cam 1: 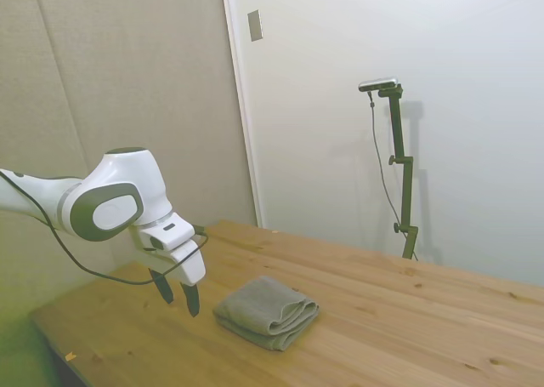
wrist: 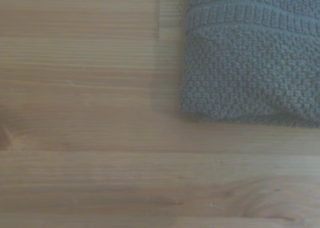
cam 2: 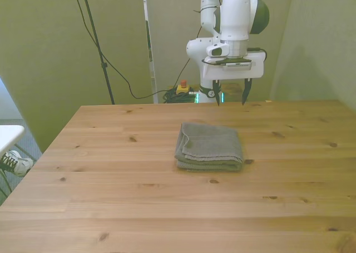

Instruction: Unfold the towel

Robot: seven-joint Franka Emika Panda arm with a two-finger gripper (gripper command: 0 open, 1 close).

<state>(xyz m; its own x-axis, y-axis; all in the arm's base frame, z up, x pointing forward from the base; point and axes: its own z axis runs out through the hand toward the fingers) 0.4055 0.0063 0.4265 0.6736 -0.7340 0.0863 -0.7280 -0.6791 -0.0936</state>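
1. Pincer (cam 1: 178, 297) hanging above the bench (cam 1: 408, 319), fingers pointing down, spread wide apart, nothing held between them.
2. Towel (cam 1: 267, 310) lying flat on the bench, folded into a thick pad with rounded folds, just beside the pincer and lower than its fingertips, not touching them.
3. In the front view, towel (cam 2: 209, 147) nearer the camera than the pincer (cam 2: 231, 95), roughly below and ahead of it, on bare wood.
4. In the wrist view, one corner of the towel (wrist: 250, 57) seen from close by, knobbly weave and a ribbed band, with bench planks (wrist: 85, 138) around it.
5. A shoe (cam 2: 12, 163) far off past the bench edge, at the front view's left.
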